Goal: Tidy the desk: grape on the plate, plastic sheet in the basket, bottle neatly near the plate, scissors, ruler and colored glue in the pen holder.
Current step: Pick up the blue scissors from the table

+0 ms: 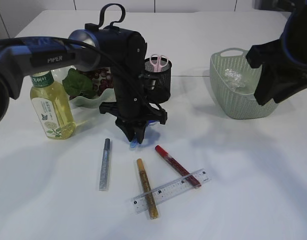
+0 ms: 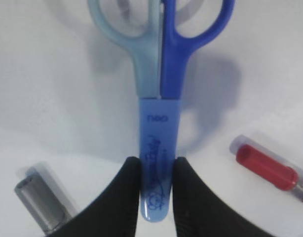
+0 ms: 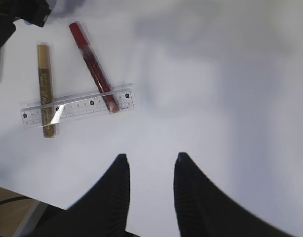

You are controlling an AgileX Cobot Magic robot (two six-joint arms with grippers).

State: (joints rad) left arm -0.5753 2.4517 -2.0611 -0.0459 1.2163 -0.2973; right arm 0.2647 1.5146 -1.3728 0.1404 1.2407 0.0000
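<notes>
My left gripper (image 1: 135,134) (image 2: 157,170) is shut on the blue sheath of the blue scissors (image 2: 159,94), whose tip shows below the jaws (image 1: 134,144). Silver glue (image 1: 104,164) (image 2: 40,205), gold glue (image 1: 147,188) (image 3: 44,84) and red glue (image 1: 176,165) (image 3: 92,64) lie on the table. The clear ruler (image 1: 171,190) (image 3: 77,106) lies across the gold and red ones. The black pen holder (image 1: 159,80) holds pink scissors (image 1: 157,61). Grapes (image 1: 97,76) sit on the plate (image 1: 86,101), with the bottle (image 1: 51,106) beside it. My right gripper (image 3: 150,163) is open and empty above bare table.
The green basket (image 1: 237,97) at the right holds the crumpled plastic sheet (image 1: 233,78). The right arm (image 1: 276,60) hangs over the basket's right side. A green leaf (image 1: 78,84) lies on the plate. The table is white.
</notes>
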